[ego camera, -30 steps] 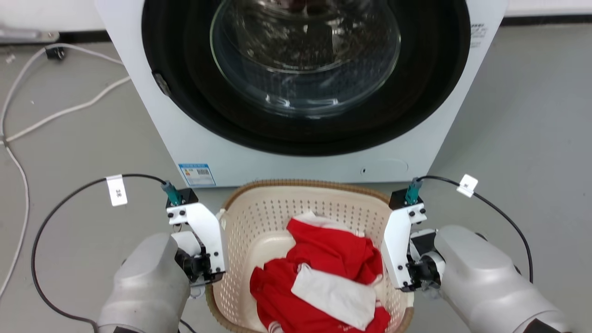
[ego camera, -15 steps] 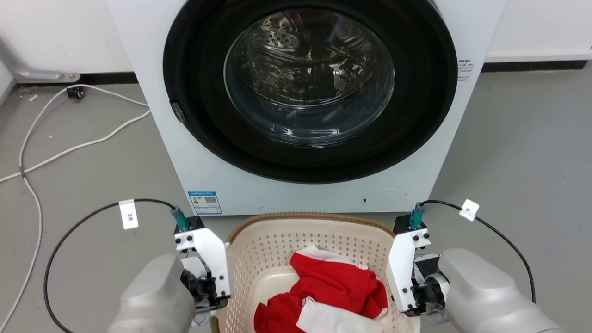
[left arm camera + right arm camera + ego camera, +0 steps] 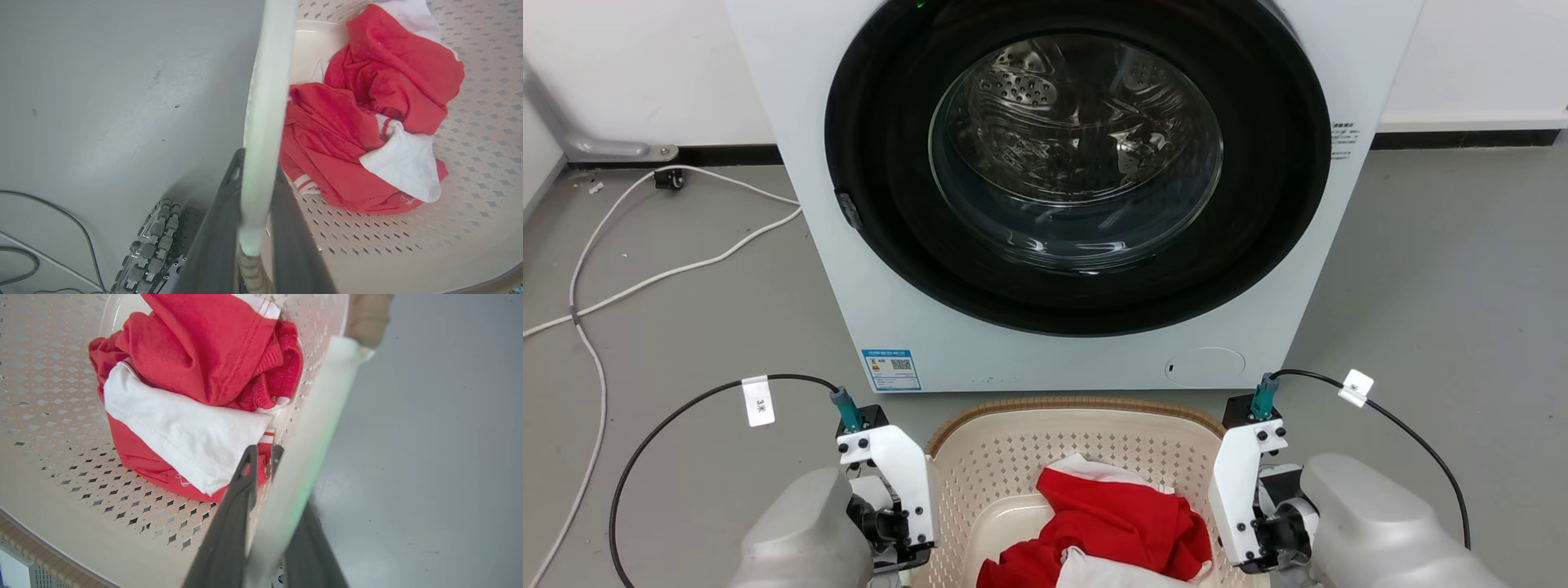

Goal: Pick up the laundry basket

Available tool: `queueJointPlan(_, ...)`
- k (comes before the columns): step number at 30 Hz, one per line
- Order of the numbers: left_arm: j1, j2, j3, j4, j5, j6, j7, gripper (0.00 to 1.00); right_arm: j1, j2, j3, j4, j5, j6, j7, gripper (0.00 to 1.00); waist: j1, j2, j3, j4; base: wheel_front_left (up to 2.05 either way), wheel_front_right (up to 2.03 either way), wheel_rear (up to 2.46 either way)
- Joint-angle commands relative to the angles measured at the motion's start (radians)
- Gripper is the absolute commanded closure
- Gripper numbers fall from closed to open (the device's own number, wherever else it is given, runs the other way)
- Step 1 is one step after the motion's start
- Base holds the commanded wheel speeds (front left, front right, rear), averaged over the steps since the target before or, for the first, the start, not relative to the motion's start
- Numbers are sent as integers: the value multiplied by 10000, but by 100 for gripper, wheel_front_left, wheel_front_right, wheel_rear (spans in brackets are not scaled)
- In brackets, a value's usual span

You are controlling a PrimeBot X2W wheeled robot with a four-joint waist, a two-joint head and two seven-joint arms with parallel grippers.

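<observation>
The laundry basket (image 3: 1078, 403), cream with perforated walls and a brown woven rim, sits at the bottom centre of the head view, just in front of the washer. Red and white clothes (image 3: 1127, 523) lie inside it. My left gripper (image 3: 258, 163) is shut on the basket's white left handle (image 3: 267, 81). My right gripper (image 3: 282, 477) is shut on the white right handle (image 3: 327, 396). Both wrists flank the basket's sides. I cannot tell whether the basket touches the floor.
A white front-loading washer (image 3: 1078, 359) with its round glass door (image 3: 1078, 155) stands close behind the basket. White cables (image 3: 645, 278) trail over the grey floor at the left. Bare floor (image 3: 1445, 269) lies to the right of the washer.
The whole head picture has slid down, so the camera has moved: more of the washer door shows and less of the basket. Both grippers keep their hold on the handles.
</observation>
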Motion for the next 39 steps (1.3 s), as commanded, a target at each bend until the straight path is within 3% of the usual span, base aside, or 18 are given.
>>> queueJointPlan(1, -10, -587, 20, -199, -173, -144, 18, 100, 185, 519, 64, -239, 92, 120, -71, 100, 0, -1, 15, 2, 0, 0, 0)
queueJointPlan(39, 8, -551, -209, -207, -436, -156, -339, 100, -49, 507, 857, -110, 813, 125, -411, 100, 0, -1, 179, 24, 0, 0, 0)
